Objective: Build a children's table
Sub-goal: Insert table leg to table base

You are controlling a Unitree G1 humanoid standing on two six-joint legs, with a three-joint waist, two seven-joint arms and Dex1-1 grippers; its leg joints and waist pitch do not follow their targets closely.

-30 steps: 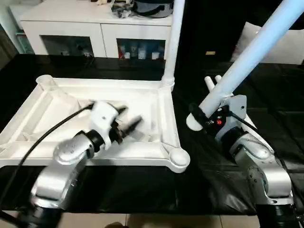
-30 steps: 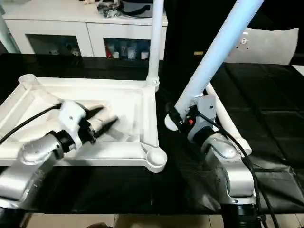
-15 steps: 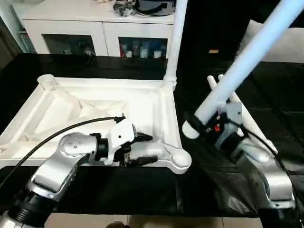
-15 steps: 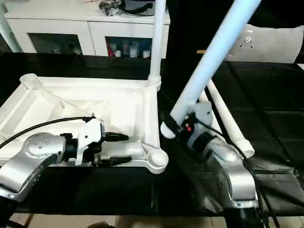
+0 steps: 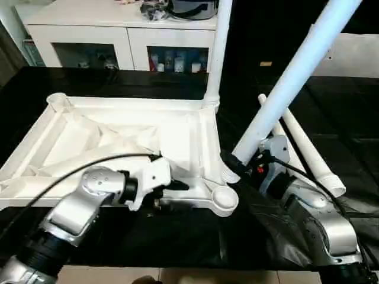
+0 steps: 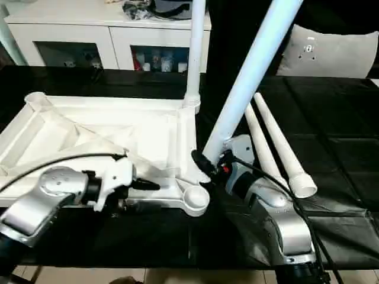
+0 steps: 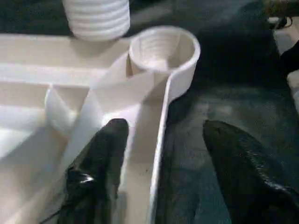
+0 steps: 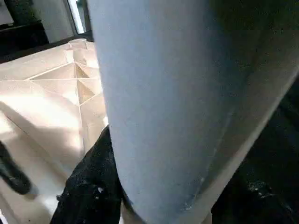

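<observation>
The white tabletop (image 5: 118, 142) lies upside down on the bench (image 5: 331, 112), which has a black cover; its ribs face up. One leg (image 5: 218, 47) already stands upright in the far corner socket on the robot's right side. The near corner socket (image 7: 163, 49) on that side is empty.

The right pincer (image 5: 244, 167) holds a second leg (image 5: 296, 77) near its lower end – the black fingers (image 8: 88, 186) are closed around the tube. This leg is tilted, its top leaning away to the right, and its lower end is just beside the empty near socket, a little above the tabletop's edge.

The left pincer (image 7: 161, 154) is at the near edge of the tabletop, close to the same socket. Its fingers are apart, at a middle width, and they stand on both sides of the thin rim – one finger over the ribbed inside, the other over the black cover outside. I cannot tell if they touch the rim.

Two more legs (image 6: 278, 148) lie side by side on the bench, to the right of the tabletop. Behind the bench stands a white cabinet (image 5: 118, 35) with glass doors.
</observation>
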